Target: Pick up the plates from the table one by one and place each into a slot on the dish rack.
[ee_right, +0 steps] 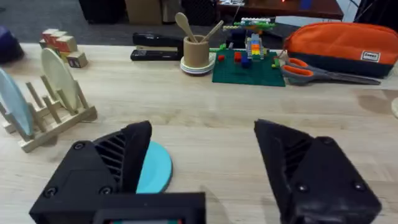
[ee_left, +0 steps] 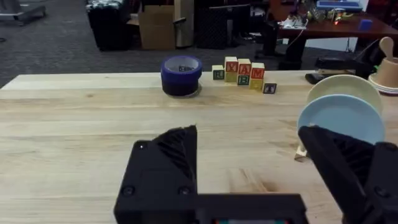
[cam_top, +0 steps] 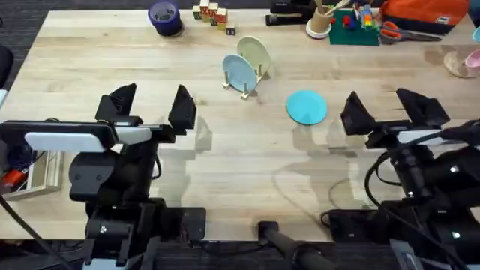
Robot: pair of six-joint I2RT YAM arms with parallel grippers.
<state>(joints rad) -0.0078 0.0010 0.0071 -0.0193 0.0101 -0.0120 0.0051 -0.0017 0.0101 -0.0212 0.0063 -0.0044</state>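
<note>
A turquoise plate (cam_top: 307,106) lies flat on the table (cam_top: 225,165), just left of my right gripper (cam_top: 382,109), which is open and holds nothing. Through the right wrist camera the turquoise plate (ee_right: 155,167) peeks out beside one finger. The dish rack (cam_top: 247,82) stands at centre back with a pale blue plate (cam_top: 238,72) and a pale yellow-green plate (cam_top: 255,54) upright in its slots. My left gripper (cam_top: 152,105) is open over bare wood at the left. The left wrist view has the pale blue plate (ee_left: 342,119) in front of the yellow-green one (ee_left: 345,86).
Along the back edge sit a blue tape roll (cam_top: 164,16), letter blocks (cam_top: 214,15), a stapler (cam_top: 289,13), a cup of utensils (cam_top: 322,21), a green brick plate (cam_top: 354,30), scissors (cam_top: 401,33) and an orange pouch (cam_top: 427,13).
</note>
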